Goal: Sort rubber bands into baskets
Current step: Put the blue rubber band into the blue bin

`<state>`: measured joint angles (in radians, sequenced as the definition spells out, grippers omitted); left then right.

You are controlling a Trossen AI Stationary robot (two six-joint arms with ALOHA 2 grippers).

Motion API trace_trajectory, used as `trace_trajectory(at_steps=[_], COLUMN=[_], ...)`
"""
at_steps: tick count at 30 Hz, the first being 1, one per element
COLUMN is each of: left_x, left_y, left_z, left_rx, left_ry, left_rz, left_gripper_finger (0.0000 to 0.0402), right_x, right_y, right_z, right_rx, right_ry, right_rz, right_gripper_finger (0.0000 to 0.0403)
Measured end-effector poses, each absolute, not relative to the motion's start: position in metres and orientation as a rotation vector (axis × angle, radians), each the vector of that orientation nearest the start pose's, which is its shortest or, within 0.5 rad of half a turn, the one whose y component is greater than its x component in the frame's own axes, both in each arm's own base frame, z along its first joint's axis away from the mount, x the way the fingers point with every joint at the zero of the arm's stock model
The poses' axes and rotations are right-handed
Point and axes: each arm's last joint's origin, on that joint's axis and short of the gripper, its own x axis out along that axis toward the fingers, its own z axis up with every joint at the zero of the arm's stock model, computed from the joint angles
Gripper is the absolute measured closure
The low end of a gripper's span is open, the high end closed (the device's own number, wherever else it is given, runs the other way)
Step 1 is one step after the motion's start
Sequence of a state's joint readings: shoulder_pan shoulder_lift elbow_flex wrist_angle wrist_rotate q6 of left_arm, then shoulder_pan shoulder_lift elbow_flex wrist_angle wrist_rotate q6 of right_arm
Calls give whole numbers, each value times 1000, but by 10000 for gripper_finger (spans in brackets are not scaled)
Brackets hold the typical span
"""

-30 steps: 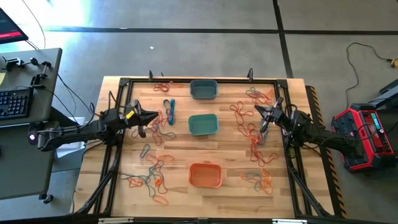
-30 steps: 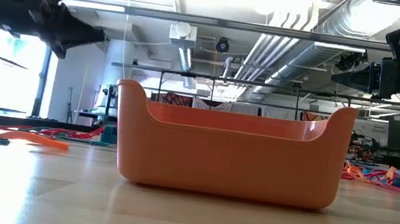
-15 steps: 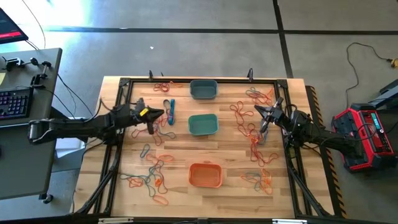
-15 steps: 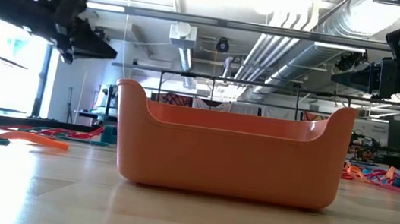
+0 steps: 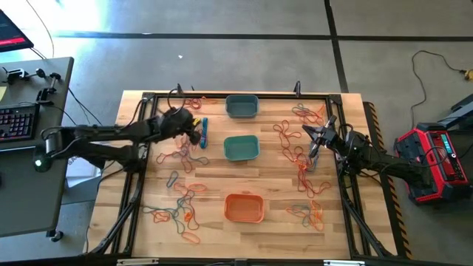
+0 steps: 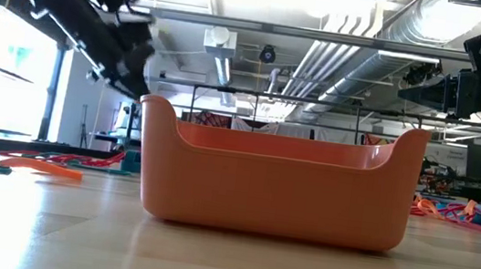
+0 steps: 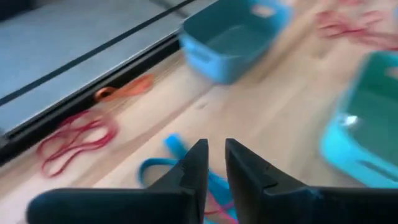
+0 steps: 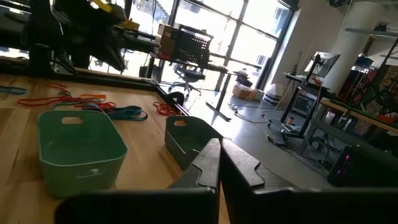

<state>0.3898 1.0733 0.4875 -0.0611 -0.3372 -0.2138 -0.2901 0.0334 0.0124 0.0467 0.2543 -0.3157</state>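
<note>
Three baskets stand in a row down the table's middle: grey-blue [image 5: 242, 106] farthest, teal-green [image 5: 242, 148], and orange [image 5: 244, 207] nearest. Rubber bands lie loose on the wood left [image 5: 181, 207] and right [image 5: 299, 159] of them. My left gripper [image 5: 195, 133] hangs tipped downward over two blue bands [image 7: 163, 171], left of the teal-green basket [image 7: 367, 124]. A narrow gap shows between its fingers [image 7: 214, 160], with nothing in it. My right gripper [image 5: 314, 139] waits shut and level above the bands on the right; its fingertips [image 8: 219, 155] hold nothing.
Red bands [image 7: 74, 140] and an orange band [image 7: 124, 90] lie by the black frame rail along the table's far left. More bands lie at the near right [image 5: 310, 214]. Bare wood lies between the baskets. A desk with a keyboard [image 5: 18, 122] stands left of the table.
My left gripper has swung out toward the table's right and far edge, from the left-hand bands to above the blue bands beside the teal-green basket, and has tipped from near level to pointing downward. The bands and baskets have stayed in place.
</note>
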Motion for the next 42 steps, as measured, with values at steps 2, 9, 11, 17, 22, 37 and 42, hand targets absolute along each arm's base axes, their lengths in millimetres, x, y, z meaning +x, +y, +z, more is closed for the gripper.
trace_trajectory(at_steps=[2, 9, 11, 17, 22, 37, 42], left_x=[191, 194, 196, 209, 220, 233, 233], left_y=[99, 135, 143, 157, 161, 173, 172], left_z=[188, 174, 173, 170, 155, 125, 123], left_rx=[-271, -374, -423, -527, -628, -669, -591], left_ry=[604, 683, 680, 672, 698, 784, 835], left_rz=[801, 814, 821, 838, 876, 969, 923], left_gripper_finger=[334, 274, 257, 218, 206, 214, 260], right_x=[92, 92, 92, 92, 92, 92, 92], right_y=[-35, -35, -35, -35, -35, -35, -35], right_z=[170, 170, 170, 170, 170, 170, 170], right_rx=[-308, -308, -308, -308, -308, -308, -308], right_ry=[60, 60, 60, 60, 60, 60, 60], right_rz=[-544, -544, -544, -544, -544, -544, -544], right_gripper_finger=[403, 403, 403, 403, 403, 403, 403])
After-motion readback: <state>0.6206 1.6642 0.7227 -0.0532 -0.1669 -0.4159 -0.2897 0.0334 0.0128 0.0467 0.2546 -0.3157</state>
